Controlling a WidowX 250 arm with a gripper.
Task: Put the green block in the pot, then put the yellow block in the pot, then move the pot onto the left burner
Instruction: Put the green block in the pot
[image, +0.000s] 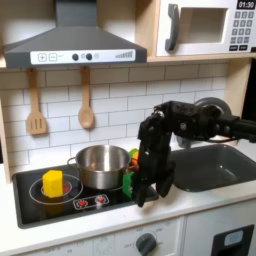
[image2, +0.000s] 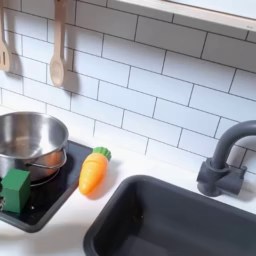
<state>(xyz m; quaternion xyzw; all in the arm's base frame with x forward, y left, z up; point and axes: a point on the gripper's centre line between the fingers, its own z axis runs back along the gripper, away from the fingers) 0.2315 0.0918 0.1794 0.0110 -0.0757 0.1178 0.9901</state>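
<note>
**Arm hanging low by the pot, both blocks still on the stove**

In the first exterior view, the front lip of the counter (image: 60, 232) is running along the bottom, and just behind it the black stove top (image: 70, 205) is lying with open dark surface along its near edge. The gripper (image: 146, 195) is pointing down at the first exterior view's right end of the stove, its tip sitting low near the surface just in front of the green block (image: 129, 181). The jaws are dark and blurred against the arm (image: 185, 120), but they are spread.

The yellow block (image: 52, 183) is sitting on the burner at the first exterior view's left, well apart from the gripper, with free room all around it. The pot (image: 102, 166) is standing upright between the two blocks, towards the back of the stove, its mouth open.

In the second exterior view, the green block (image2: 15, 187) is resting on the stove beside the pot (image2: 28, 142), close to the stove's front edge. The carrot (image2: 94, 170) is lying just off the stove's corner, and the sink (image2: 170, 222) is opening beyond it, with the tap (image2: 225, 160) behind.

Farthest back in the first exterior view, a wooden spatula and a wooden spoon are hanging on the tiled wall.
</note>
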